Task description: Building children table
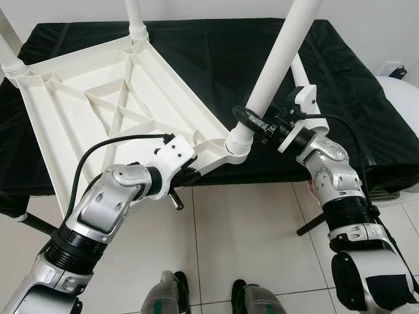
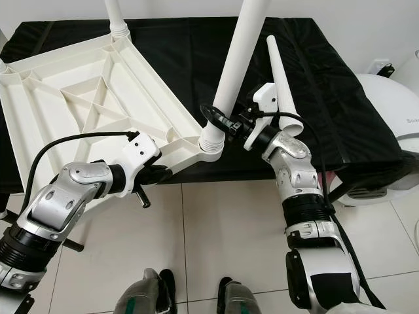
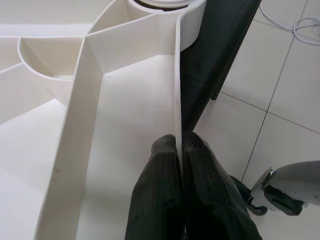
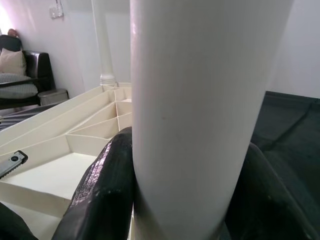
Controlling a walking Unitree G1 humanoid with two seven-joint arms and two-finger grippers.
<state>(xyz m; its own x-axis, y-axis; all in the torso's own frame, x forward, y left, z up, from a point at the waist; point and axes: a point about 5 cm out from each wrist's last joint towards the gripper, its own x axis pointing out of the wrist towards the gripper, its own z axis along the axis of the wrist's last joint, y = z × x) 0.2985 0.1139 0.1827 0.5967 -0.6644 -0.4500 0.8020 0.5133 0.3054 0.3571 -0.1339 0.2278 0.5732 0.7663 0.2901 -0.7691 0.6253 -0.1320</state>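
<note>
A white plastic children's tabletop (image 1: 98, 104) lies upside down on a black-covered table, its ribbed underside up. White legs stand in its far corners (image 1: 137, 23). My left gripper (image 1: 191, 175) is shut on the tabletop's near rim (image 3: 176, 100), close to the near right corner socket (image 1: 237, 145). A long white leg (image 1: 281, 59) stands tilted in that socket. My right gripper (image 1: 252, 121) is shut around this leg just above the socket, its fingers (image 4: 100, 190) hugging both sides. One loose white leg (image 2: 278, 78) lies on the black cloth behind my right wrist.
The black cloth (image 1: 216, 59) covers the table up to its front edge. Light floor tiles (image 1: 242, 235) lie below, with my feet (image 1: 170, 294) near. A white rounded object (image 2: 386, 118) stands at the right. A sofa with a cushion (image 4: 20, 70) is seen in the right wrist view.
</note>
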